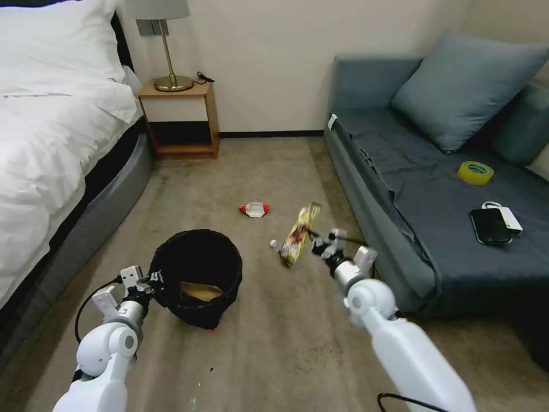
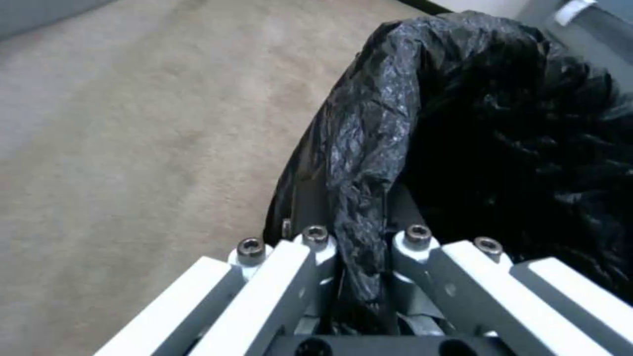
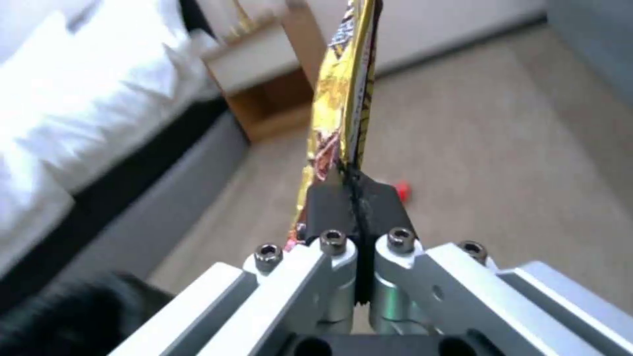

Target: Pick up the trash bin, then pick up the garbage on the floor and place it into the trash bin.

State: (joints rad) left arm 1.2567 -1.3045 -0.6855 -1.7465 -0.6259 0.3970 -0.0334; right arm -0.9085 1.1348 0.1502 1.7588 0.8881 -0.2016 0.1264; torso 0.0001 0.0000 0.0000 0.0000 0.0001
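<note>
One beige carpet (image 1: pixel 274 355), bedside.

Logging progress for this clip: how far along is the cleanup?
Done: left hand grips the trash bin rim, and a tan scrap lies inside. In hand: right hand pinches the gold-brown wrapper. Left: red-white wrapper and small white scrap on the floor.

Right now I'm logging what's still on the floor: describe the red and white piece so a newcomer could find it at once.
Start at the wooden nightstand by the far wall and come forward over the carpet. Just beyond the trash bin lies the crumpled red-white wrapper, alone on bare floor. It is flat and red-cornered, unlike the gold snack wrapper held up by the right end effector.
</note>
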